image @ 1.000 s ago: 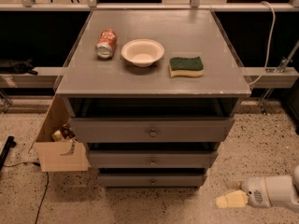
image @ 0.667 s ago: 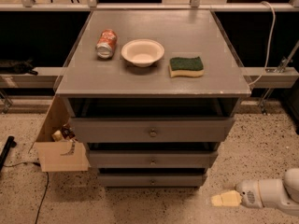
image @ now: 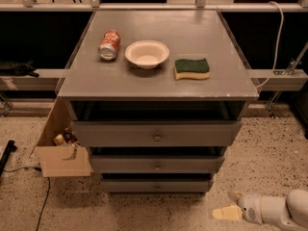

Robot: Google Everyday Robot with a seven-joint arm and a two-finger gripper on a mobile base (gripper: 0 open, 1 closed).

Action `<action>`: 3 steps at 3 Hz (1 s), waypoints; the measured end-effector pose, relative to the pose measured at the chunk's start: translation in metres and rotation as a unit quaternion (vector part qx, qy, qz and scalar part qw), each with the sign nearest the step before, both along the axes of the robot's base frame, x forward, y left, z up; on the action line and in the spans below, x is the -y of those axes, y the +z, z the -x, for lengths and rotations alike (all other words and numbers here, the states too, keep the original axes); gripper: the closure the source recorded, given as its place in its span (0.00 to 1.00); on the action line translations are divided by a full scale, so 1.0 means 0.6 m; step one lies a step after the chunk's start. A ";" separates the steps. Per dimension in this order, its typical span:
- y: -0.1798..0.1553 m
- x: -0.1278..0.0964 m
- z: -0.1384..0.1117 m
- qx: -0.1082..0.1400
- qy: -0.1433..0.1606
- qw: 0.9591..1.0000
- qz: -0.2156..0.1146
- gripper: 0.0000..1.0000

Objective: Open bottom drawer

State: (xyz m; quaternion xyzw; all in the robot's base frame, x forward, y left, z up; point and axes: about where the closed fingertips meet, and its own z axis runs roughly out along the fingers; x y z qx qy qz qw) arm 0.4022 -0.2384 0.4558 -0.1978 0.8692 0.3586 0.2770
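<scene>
A speckled stone floor [image: 269,148] lies under a grey counter [image: 159,83], with an open cardboard box [image: 62,160] just beside its left side and a black cable [image: 44,203] trailing nearby. Behind, 2 pale beams [image: 29,79] run out left and right before a dark recess, and a white cable [image: 278,37] hangs at right. The claw [image: 231,204] sits low over the floor at bottom right, fingers apart.

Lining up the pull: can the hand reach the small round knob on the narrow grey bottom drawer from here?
Probably yes: the hand sits low, right of the narrow grey bottom drawer, with only speckled floor between them.
</scene>
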 end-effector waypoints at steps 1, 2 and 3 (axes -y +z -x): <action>0.003 -0.002 0.010 0.000 -0.004 1.000 -0.001 0.00; -0.028 -0.031 -0.005 -0.002 -0.001 1.000 -0.006 0.00; -0.076 -0.063 -0.036 -0.001 0.003 1.000 0.000 0.00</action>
